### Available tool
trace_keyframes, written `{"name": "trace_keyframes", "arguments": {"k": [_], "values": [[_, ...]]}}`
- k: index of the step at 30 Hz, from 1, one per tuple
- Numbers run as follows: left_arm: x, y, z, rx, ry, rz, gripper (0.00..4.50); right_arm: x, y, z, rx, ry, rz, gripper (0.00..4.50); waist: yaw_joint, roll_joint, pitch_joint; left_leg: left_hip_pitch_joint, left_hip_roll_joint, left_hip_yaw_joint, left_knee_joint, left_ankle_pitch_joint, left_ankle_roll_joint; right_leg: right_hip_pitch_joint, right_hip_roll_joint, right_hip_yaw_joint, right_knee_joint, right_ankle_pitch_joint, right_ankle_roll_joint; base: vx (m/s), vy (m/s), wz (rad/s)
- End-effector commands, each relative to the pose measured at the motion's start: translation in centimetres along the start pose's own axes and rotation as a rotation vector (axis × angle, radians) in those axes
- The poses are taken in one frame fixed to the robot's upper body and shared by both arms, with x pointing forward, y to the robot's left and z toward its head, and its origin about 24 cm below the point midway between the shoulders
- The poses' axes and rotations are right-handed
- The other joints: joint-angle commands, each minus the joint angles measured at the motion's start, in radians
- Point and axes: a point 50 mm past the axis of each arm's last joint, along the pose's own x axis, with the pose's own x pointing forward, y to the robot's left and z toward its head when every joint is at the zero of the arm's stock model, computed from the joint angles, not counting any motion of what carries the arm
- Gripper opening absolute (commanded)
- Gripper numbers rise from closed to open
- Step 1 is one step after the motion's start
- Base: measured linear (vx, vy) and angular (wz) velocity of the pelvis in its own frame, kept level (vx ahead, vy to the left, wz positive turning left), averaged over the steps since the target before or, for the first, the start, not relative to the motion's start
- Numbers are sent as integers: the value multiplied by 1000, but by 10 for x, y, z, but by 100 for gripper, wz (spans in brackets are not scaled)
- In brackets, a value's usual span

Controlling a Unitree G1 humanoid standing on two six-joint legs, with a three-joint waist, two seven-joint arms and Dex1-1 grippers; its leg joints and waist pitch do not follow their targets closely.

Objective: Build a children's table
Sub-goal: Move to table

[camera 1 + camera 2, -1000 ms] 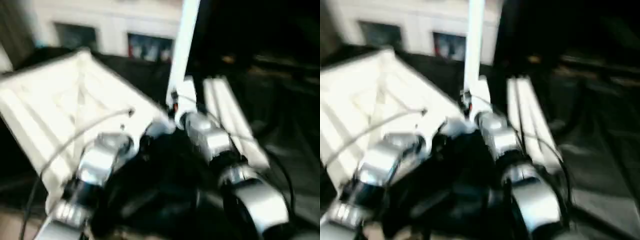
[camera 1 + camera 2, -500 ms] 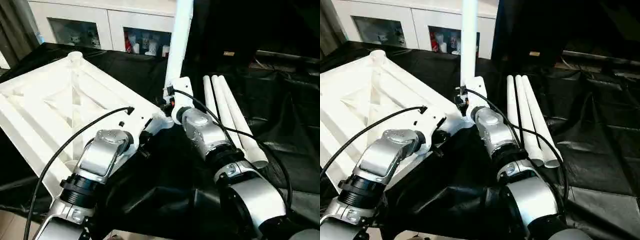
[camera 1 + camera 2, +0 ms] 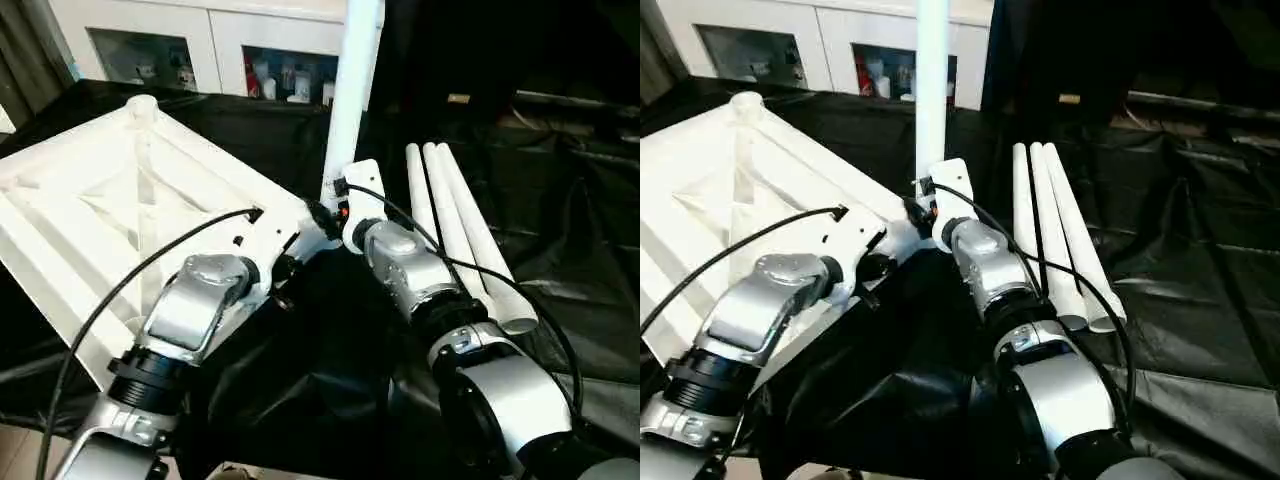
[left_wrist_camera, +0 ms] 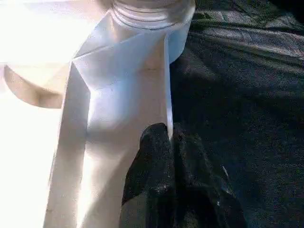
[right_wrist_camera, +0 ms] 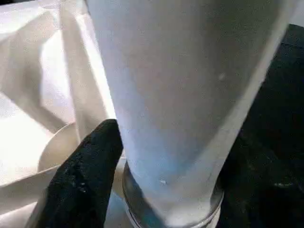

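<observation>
The left gripper sits closed down on the near rim of the upturned children's table, pinching that thin wall just beside the corner socket. A steady clamp here keeps the top from twisting while the leg seats. The right gripper straddles the base of the upright leg with one black finger beside it; whether it grips I cannot tell. Best to turn the leg squarely, axis vertical. The table lies underside up on the black-draped tabletop, its long axis running toward the far left; three spare legs lie to the right, pointing near to far
</observation>
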Motion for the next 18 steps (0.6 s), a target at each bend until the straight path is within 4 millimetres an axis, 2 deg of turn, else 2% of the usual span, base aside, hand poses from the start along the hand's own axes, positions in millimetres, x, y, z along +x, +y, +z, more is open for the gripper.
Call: {"name": "trace_keyframes", "arguments": {"k": [1, 3, 4, 5, 7, 10, 12, 13, 14, 15, 18], "values": [[-1, -5, 16, 78, -70, -51, 0, -2, 14, -24, 35, 104, 113, 357, 2, 17, -63, -10, 52, -7, -63, -141, 43, 53, -80, 61, -75, -149, -210, 0, 0, 0], [-3, -5, 14, 90, -69, -66, 0, -4, 11, -20, 26, 86, 122, 364, 4, 21, -70, -7, 52, -4, -55, -86, 51, 56, -76, 60, -64, -42, -236, 0, 0, 0], [-4, -6, 13, 96, -71, -81, 0, -5, 9, -18, 14, 78, 129, 386, 3, 19, -72, -9, 50, -2, -51, -48, 61, 60, -74, 60, -56, 28, -253, 0, 0, 0], [-6, -6, 11, 112, -71, -111, 0, -8, 5, -16, -4, 67, 150, 386, 5, 20, -76, -8, 49, -1, -46, -14, 72, 64, -74, 60, -51, 86, -267, 0, 0, 0], [-9, -6, 9, 131, -73, -137, 0, -12, 2, -14, -23, 58, 184, 386, 7, 22, -80, -6, 49, 2, -41, 2, 84, 67, -73, 60, -46, 133, -288, 0, 0, 0], [-12, -6, 7, 163, -85, -175, 0, -18, -2, -11, -51, 47, 227, 386, 11, 19, -81, -8, 48, 2, -38, -1, 89, 72, -71, 60, -44, 145, -284, 0, 0, 0], [-16, -5, 5, 173, -84, -212, 0, -27, -9, -9, -97, 48, 309, 386, 14, 20, -83, -5, 49, 4, -36, 1, 88, 72, -69, 59, -42, 146, -295, 0, 0, 0], [-21, -5, 5, 204, -99, -264, 0, -39, -16, -8, -153, 53, 398, 386, 21, 20, -83, -1, 51, 4, -34, -3, 92, 70, -67, 58, -43, 148, -294, 0, 0, 0], [-21, -5, 5, 204, -99, -264, 0, -39, -16, -8, -153, 53, 398, 386, 22, 19, -87, -1, 52, 4, -32, 4, 98, 72, -67, 59, -37, 165, -296, 0, 0, 0], [-24, -6, 3, 219, -102, -305, 0, -49, -23, -9, -191, 65, 449, 386, 23, 20, -89, -4, 52, 3, -31, 12, 101, 74, -66, 56, -35, 172, -301, 0, 0, 0], [-29, -8, 2, 261, -126, -377, 0, -60, -32, -9, -220, 78, 498, 386, 29, 17, -91, -4, 52, 5, -26, 15, 107, 73, -68, 57, -32, 175, -307, 0, 0, 0]]}}
